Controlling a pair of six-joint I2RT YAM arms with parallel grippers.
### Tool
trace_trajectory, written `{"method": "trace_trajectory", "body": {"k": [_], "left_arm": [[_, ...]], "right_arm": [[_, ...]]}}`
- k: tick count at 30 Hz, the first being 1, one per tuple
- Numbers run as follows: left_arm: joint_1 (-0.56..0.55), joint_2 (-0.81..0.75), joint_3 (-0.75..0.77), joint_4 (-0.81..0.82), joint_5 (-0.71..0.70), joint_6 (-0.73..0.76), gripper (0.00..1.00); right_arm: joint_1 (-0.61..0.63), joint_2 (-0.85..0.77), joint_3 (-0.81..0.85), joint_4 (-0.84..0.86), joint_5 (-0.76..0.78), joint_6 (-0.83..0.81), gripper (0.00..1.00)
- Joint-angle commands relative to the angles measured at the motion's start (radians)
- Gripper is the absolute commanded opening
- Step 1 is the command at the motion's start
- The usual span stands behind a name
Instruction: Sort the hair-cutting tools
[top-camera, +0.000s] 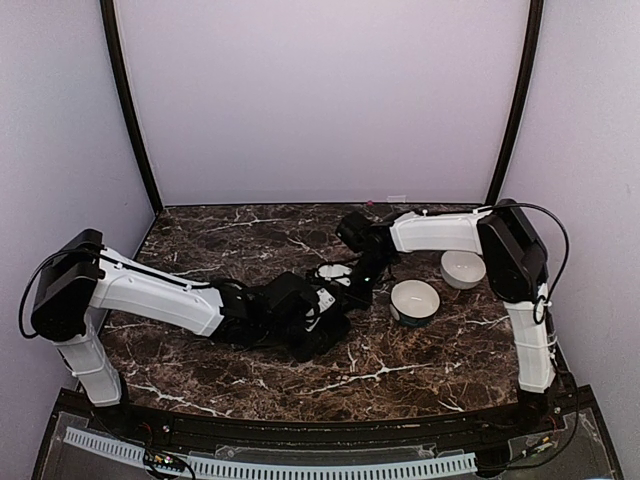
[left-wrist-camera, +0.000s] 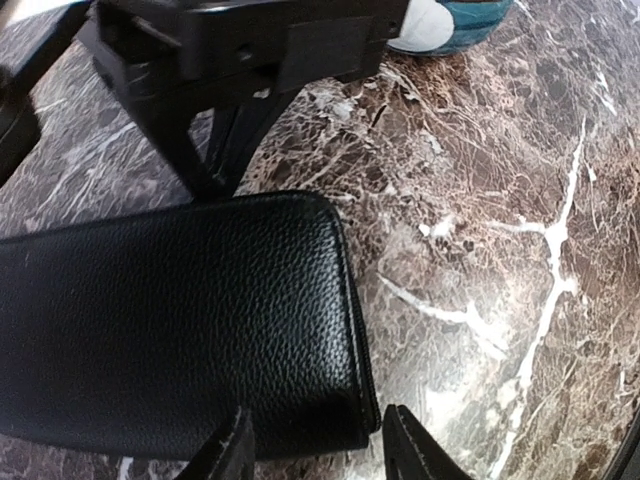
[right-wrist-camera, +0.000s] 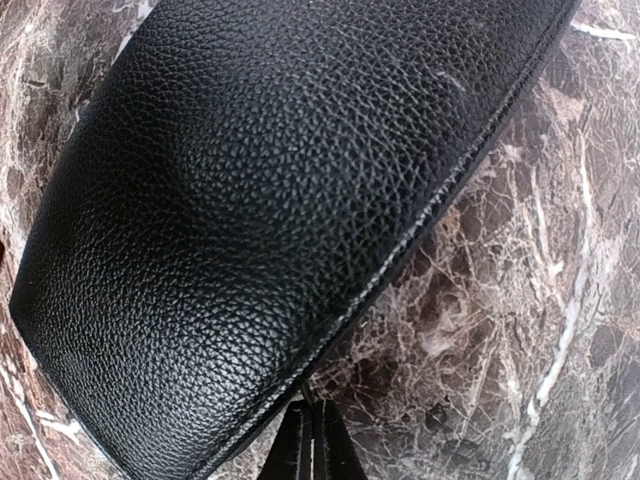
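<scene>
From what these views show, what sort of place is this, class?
Probably a robot test booth: plain lilac walls enclose a marble-patterned tabletop, two white robot arms stand at its near edge, and a black case and white bowls lie out as props.

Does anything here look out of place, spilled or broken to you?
Nothing looks spilled or broken. The black case lies on the marble table and looks closed, and the white bowls stand upright nearby. One oddity: no scissors or combs are in sight anywhere.

High rear overview, both wrist views close over black case (left-wrist-camera: 180, 330)
</scene>
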Motion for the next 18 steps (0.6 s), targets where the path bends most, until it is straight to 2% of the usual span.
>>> {"method": "trace_trajectory", "body": {"k": [1, 9, 18], "left_arm": [[-0.001, 0.052, 0.036, 0.055, 0.027, 0.100, 0.45], [-0.002, 0.176, 0.116, -0.031, -0.075, 0.130, 0.42], [-0.001, 0.196, 0.100, -0.051, -0.117, 0.065, 0.27]], "right_arm": [[0.011, -0.031, -0.016, -0.021, -0.007, 0.000, 0.00], [0.011, -0.032, -0.015, -0.029, -0.001, 0.002, 0.00], [-0.007, -0.125, -0.115, -0.027, 0.019, -0.004, 0.00]]}}
